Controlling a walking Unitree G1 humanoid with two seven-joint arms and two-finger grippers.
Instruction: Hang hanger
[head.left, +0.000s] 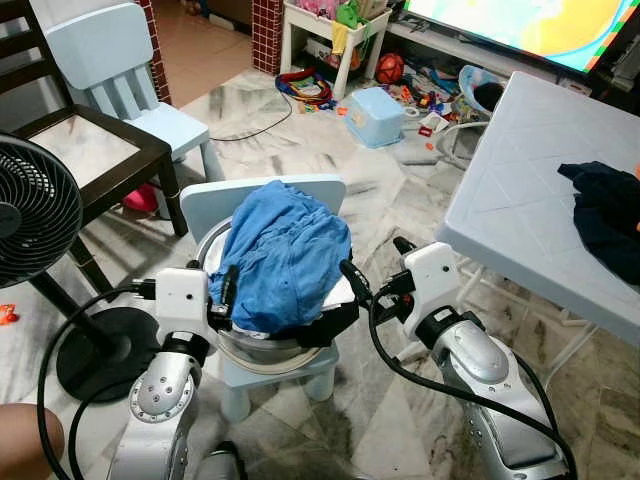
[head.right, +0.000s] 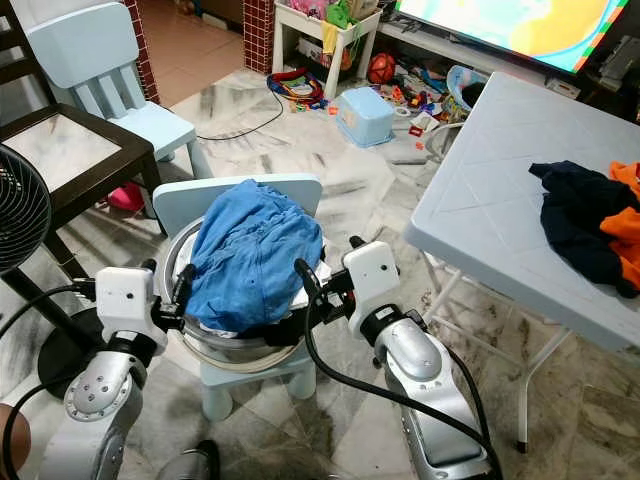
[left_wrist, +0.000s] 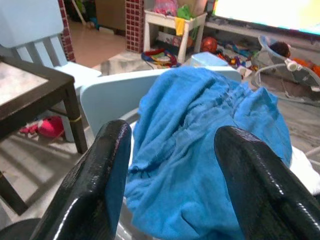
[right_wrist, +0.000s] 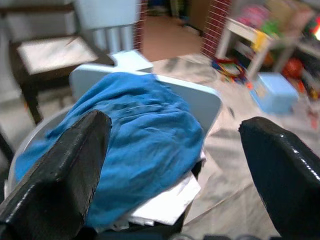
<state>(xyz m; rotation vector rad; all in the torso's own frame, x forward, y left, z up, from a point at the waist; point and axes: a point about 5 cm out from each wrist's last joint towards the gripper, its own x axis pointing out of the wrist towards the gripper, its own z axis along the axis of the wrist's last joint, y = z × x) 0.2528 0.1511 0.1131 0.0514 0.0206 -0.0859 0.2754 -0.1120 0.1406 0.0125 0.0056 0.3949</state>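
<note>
Both grippers, left gripper (head.left: 228, 290) and right gripper (head.left: 352, 282), have open fingers on either side of the crumpled blue cloth (head.left: 285, 255) in the round grey basket (head.left: 262, 352). No hanger seen; I think picking clothes comes next.

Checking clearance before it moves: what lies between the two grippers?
A blue cloth heaped in a basin on a small chair, seen from the head views, between left gripper and right gripper.

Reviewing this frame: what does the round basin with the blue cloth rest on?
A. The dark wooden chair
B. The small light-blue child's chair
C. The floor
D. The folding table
B: the basin holding the blue cloth sits on the seat of the small light-blue child's chair, whose backrest rises behind it.
</note>
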